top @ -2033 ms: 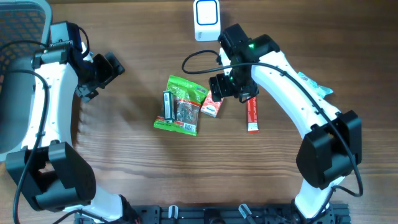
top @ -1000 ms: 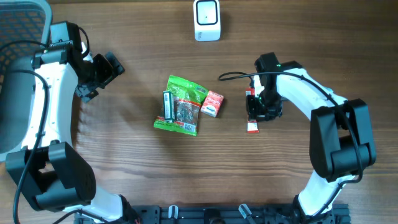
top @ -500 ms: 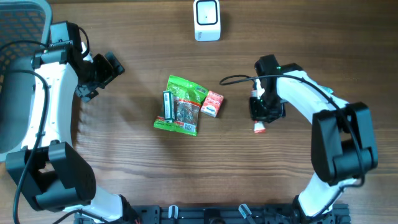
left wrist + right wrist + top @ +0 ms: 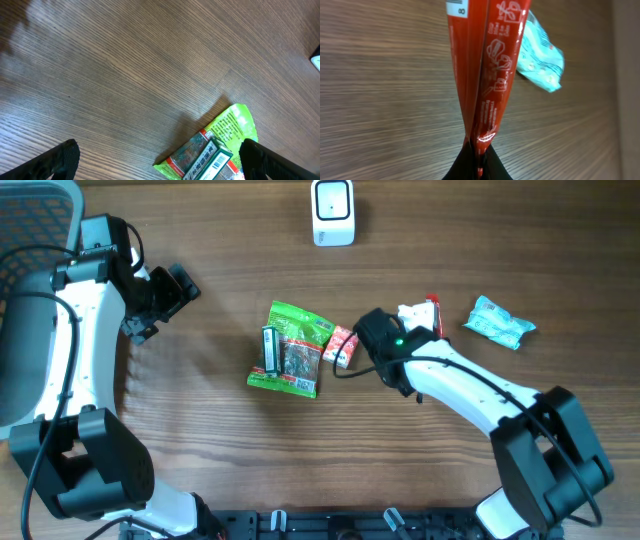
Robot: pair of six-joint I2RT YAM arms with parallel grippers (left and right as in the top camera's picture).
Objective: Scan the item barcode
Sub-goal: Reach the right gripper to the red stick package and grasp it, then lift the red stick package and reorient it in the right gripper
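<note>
The right gripper pinches the red sachet by one tip, right of the table's centre, well apart from the scanner at the far edge. Held so thinly, it may swing or slip, hiding the barcode. The left gripper stands spread, empty.

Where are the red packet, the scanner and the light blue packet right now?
red packet [image 4: 485, 75], right wrist view, middle of its printed face.
scanner [image 4: 332, 210], overhead view, centre of its white body.
light blue packet [image 4: 498, 322], overhead view, middle of the wrapper.
</note>
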